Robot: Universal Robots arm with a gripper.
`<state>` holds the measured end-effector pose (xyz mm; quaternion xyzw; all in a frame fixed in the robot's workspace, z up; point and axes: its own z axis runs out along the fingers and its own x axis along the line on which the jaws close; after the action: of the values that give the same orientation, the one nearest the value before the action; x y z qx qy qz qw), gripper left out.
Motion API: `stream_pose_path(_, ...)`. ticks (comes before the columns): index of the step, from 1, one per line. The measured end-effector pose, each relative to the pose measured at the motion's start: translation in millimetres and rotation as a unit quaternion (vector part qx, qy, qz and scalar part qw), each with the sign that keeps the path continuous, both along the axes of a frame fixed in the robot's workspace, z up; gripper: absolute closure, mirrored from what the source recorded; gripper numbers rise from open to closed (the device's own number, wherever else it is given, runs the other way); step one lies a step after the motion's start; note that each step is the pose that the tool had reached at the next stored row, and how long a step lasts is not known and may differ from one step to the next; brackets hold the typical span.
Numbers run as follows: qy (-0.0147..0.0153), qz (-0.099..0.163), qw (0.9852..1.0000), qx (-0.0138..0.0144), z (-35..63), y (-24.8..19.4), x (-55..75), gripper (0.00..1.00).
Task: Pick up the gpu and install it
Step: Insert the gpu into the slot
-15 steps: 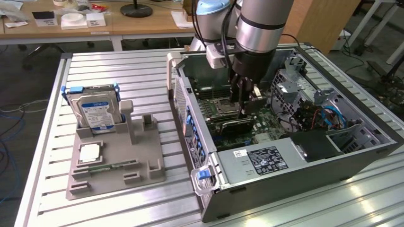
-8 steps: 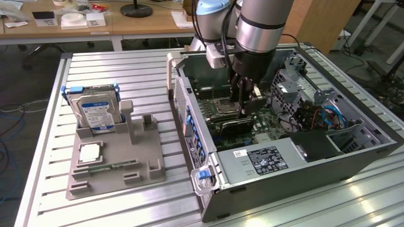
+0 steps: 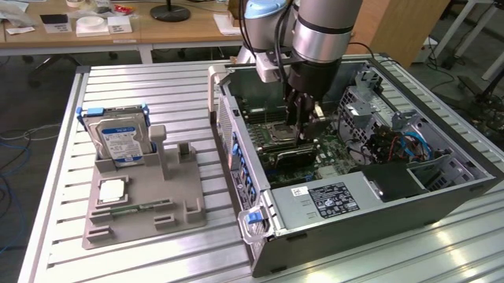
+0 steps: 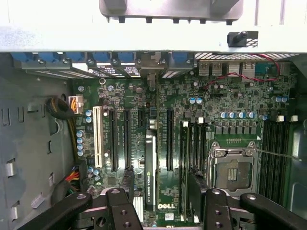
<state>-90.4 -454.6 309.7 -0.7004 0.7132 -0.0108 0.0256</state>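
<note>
While the arm reaches down into the open computer case [image 3: 370,194], the gripper [image 4: 160,206] hangs just above the motherboard [image 4: 230,100] with its 2 black fingers [image 4: 122,211] standing apart and nothing clamped between them. From the wrist view, the gpu [image 4: 150,167] sits directly below that gap: it stands on edge in one of the long black expansion slots, a narrow dark strip with white lettering along it, its far end running toward the case's rear wall. That upright seat in the slot suggests the card is already installed, and the spread fingers fit a release rather than a grip. Just beside the card lie the empty neighbouring slots [image 4: 115,139], and on the other side the bare processor socket [image 4: 233,170] with its metal frame.

Seen from the exterior view, the gripper [image 3: 303,115] is low inside the case, over the middle of the board, and the gpu [image 3: 295,154] shows as a dark block just beneath it. Nearer that camera, the power supply [image 3: 331,200] with its black label closes off the case's front end.

Well apart from the case, toward the exterior view's left, a grey parts holder [image 3: 146,206] rests on the slatted table [image 3: 157,82]. It keeps a hard drive [image 3: 118,138] standing upright in a blue bracket, presumably so a gripper can reach it from above, and a narrow memory stick [image 3: 141,207] stands on edge near its front. Behind the table stands a wooden desk [image 3: 157,32].
</note>
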Motion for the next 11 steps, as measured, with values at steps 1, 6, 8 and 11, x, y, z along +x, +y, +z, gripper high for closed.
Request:
stream_pose_path(1, 0.0, 0.0, 1.0, 0.0, 0.2, 0.0, 0.2, 0.42)
stream_pose_path(6, 0.0, 0.0, 1.0, -0.0001, 0.9, 2.3, 0.4, 0.42)
stream_pose_path(8, 0.0001, 0.0, 1.0, -0.0001, 1.4, 3.5, 0.4, 0.42)
stream_pose_path(11, 0.0, 0.0, 1.0, 0.0, 3.9, 3.8, 0.7, 0.42)
